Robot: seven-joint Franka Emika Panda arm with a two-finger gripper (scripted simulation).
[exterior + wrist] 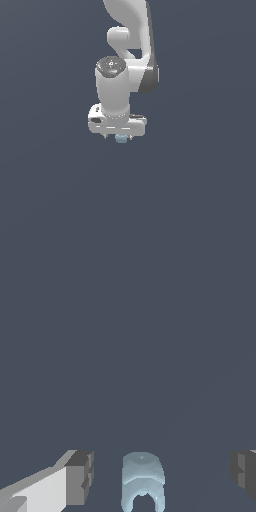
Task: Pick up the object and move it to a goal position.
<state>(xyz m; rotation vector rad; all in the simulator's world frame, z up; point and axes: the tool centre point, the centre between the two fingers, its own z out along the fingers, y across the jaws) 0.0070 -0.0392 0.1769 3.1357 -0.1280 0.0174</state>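
In the wrist view, the white-and-grey gripper (161,476) stands with its dark-padded fingers (80,476) wide apart. The tiny pale light-blue blob-like object (143,481) sits in the gap, with free room between it and each pad. The flat dark slate-blue surface (130,346) beyond carries nothing else. In the exterior view, only the white robot arm (125,60) rises above the object (121,139).

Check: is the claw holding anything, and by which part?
Nothing held. The claw is open, with its fingers clear on both sides of the light-blue blob.
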